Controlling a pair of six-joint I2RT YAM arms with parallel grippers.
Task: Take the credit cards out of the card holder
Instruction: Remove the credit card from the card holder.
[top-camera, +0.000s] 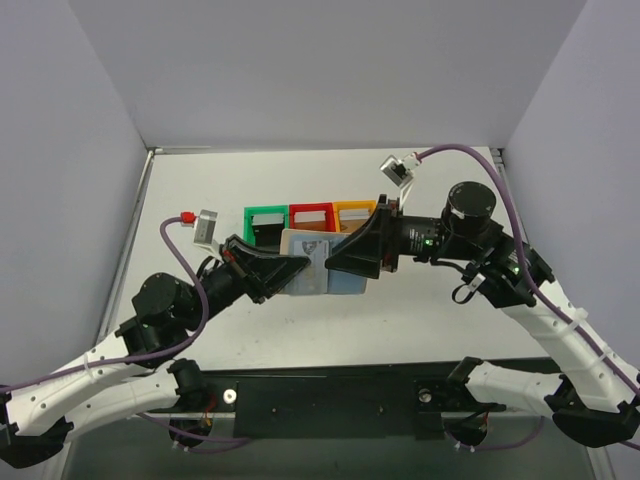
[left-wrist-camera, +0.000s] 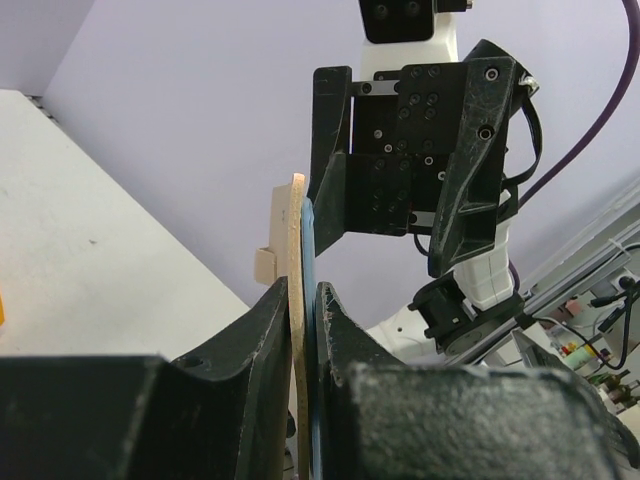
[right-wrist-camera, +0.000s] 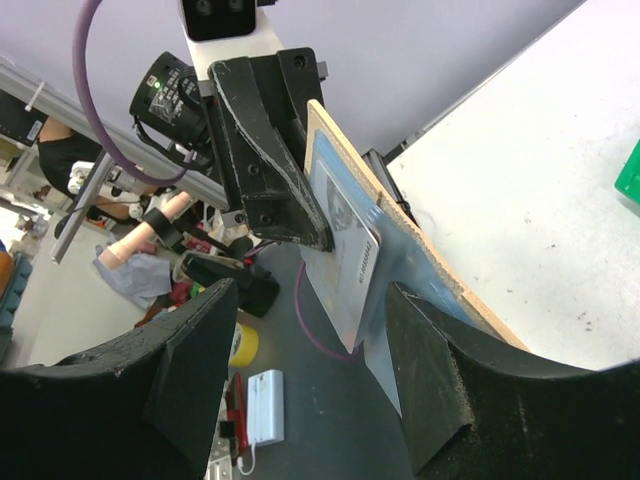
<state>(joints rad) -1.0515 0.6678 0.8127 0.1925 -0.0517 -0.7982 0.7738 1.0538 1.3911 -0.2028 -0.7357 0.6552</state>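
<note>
I can't read any text for certain on my screens. The clearest print I find is in the right wrist view, on the card (right-wrist-camera: 345, 240) lying against the blue inner panel of the card holder (right-wrist-camera: 425, 270). One line of small dark characters runs along the card's outer edge, possibly a string of letters or digits, but it is too small and slanted for me to make out. The card's face also carries a greyish picture, with no legible words.
</note>
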